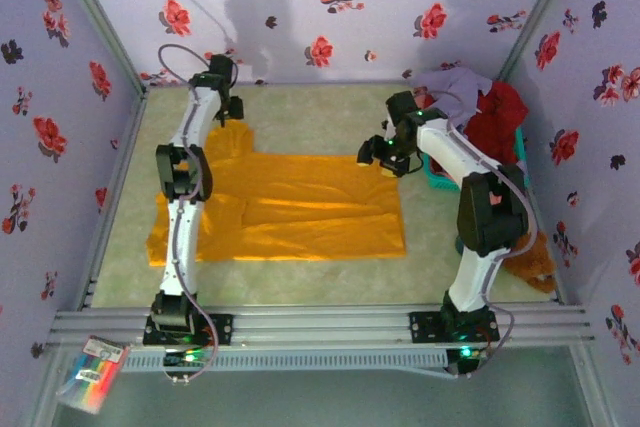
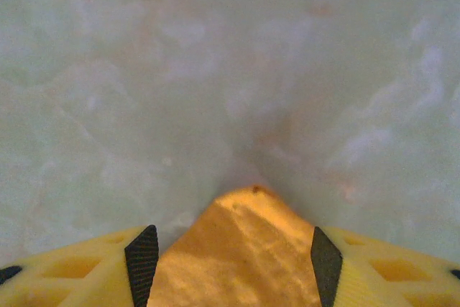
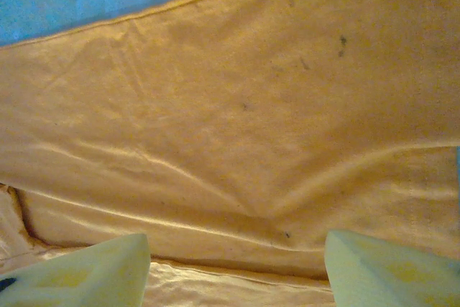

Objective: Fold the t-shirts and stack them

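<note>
The large orange-yellow t-shirt [image 1: 290,207] lies spread flat in the middle of the table. My left gripper [image 1: 233,110] hovers at its far left sleeve; in the left wrist view the left gripper [image 2: 231,229] is open, and a pointed orange cloth tip [image 2: 248,249] lies between its fingers. My right gripper [image 1: 380,155] sits over the shirt's far right corner; close up the right gripper [image 3: 236,239] stands open above wrinkled orange cloth [image 3: 237,120] and a folded hem. A lavender t-shirt [image 1: 455,82] and a red t-shirt [image 1: 497,115] are heaped at the back right.
A teal basket [image 1: 438,177] stands at the right, under the heaped shirts and just behind my right arm. A brown teddy bear [image 1: 535,267] lies by the right wall. Pale mat [image 1: 300,112] shows beyond the shirt. Flowered walls close in three sides.
</note>
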You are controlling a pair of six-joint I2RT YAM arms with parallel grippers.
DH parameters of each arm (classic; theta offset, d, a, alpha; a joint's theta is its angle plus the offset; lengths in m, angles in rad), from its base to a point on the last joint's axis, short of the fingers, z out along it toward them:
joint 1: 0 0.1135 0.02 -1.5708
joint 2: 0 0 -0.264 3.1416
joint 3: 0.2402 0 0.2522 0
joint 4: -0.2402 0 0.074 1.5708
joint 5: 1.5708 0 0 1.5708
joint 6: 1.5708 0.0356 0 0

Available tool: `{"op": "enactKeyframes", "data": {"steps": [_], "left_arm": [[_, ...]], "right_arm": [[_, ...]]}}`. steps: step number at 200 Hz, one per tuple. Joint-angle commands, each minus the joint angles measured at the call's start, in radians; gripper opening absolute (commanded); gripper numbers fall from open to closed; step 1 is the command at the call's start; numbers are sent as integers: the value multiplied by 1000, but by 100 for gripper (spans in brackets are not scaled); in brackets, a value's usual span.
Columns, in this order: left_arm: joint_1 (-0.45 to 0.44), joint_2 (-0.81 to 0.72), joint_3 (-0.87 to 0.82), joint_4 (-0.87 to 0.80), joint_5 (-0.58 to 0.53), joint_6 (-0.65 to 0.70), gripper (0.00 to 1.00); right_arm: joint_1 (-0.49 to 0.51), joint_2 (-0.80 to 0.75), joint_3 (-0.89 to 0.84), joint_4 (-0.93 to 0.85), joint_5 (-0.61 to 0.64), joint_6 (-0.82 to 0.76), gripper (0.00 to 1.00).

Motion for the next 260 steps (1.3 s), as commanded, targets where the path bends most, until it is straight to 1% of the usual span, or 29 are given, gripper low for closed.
{"op": "enactKeyframes", "data": {"steps": [1,18,27,54,74,84,93,100,111,129,140,160,172,180,201,240,260], "left_arm": [[3,21,1,-102,-25,33,62],[17,22,-7,-106,12,3,62],[19,28,-6,-115,36,6,59],[21,42,8,-145,35,1,50],[21,50,14,-164,22,-6,46],[14,55,13,-188,10,-3,47],[7,63,15,-219,8,-7,50],[5,67,6,-241,7,-12,50],[6,70,-14,-260,10,-16,46],[15,71,-21,-270,15,-30,28],[20,58,-27,-259,35,-45,22],[22,1,-60,-203,94,-67,17],[22,-45,-88,-160,126,-83,13],[22,-78,-111,-133,144,-94,9],[22,-164,-187,-74,177,-129,6],[16,-326,-389,7,195,-154,4],[17,-381,-463,32,197,-169,2]], "right_arm": [[-15,-57,-28,-11,-8,-6,67],[-20,-58,-38,-11,-25,-4,67],[-22,-58,-40,-12,-25,-7,67],[-25,-71,-67,26,-23,16,67],[-26,-59,-64,51,-31,31,66],[-26,-52,-52,51,-33,34,66],[-26,-51,-39,51,-33,36,66],[-27,-50,-32,51,-31,37,66],[-28,-50,-21,50,-28,37,66],[-35,-37,-4,44,-23,29,66],[-46,-18,17,25,11,31,66],[-58,50,102,-40,145,22,66],[-57,107,169,-79,201,1,66],[-56,140,209,-92,220,-9,65],[-53,197,272,-96,259,-28,62],[-49,292,371,-142,318,-72,57],[-38,333,398,-159,375,-98,55]]}}
